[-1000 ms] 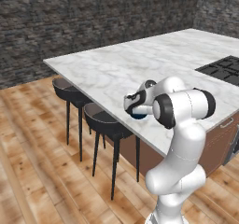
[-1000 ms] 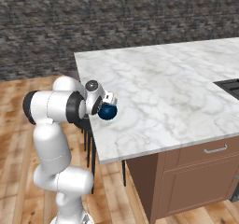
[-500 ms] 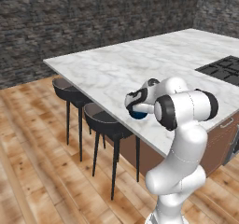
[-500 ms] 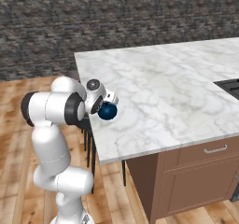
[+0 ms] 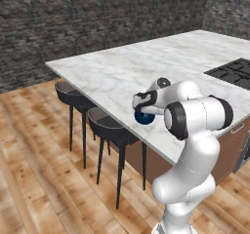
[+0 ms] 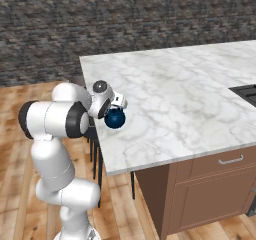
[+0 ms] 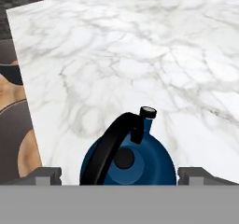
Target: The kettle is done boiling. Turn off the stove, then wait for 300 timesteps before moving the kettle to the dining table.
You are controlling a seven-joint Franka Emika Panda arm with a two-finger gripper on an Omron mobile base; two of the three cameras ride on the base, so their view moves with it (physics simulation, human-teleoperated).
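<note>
While the gripper (image 7: pixel 119 176) stands wide open with nothing held, the kettle (image 7: pixel 128 160) sits between its fingertips (image 7: pixel 45 175) at the hand view's bottom center, resting on the dining table (image 7: pixel 140 55), whose marble stretches to the upper right past it.

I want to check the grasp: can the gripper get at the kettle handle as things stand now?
Probably yes. The gripper is open just above the kettle on the dining table, its fingertips either side, and nothing blocks the arched handle.

Blue kettle (image 7: pixel 135 164) upright on marble dining table (image 7: pixel 140 55), near edge.
</note>
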